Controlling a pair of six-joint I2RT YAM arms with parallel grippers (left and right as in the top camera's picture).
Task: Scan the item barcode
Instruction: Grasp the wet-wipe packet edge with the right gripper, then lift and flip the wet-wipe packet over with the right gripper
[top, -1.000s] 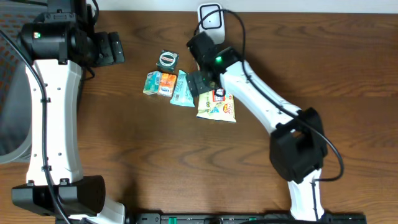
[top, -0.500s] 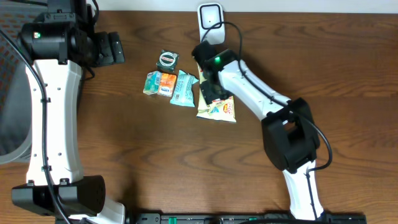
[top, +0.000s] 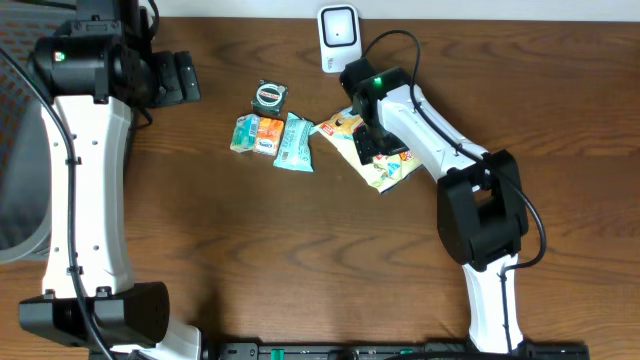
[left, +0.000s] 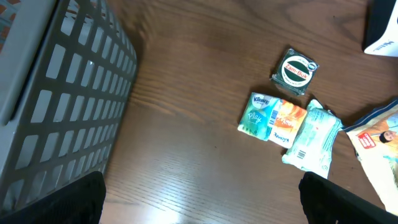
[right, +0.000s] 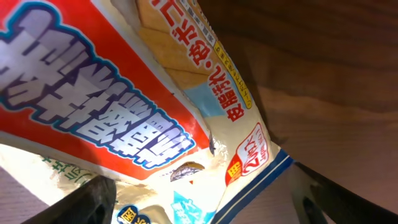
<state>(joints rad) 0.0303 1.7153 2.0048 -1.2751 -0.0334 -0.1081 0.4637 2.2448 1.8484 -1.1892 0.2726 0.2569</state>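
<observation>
While right claw spreads wide over snack bag, grip unclear.

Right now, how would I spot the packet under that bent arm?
Start at the white scanner on the far edge of the table. Just in front of it is a snack bag. It's the biggest packet, cream with a red banner, unlike the small teal packet beside it.
</observation>
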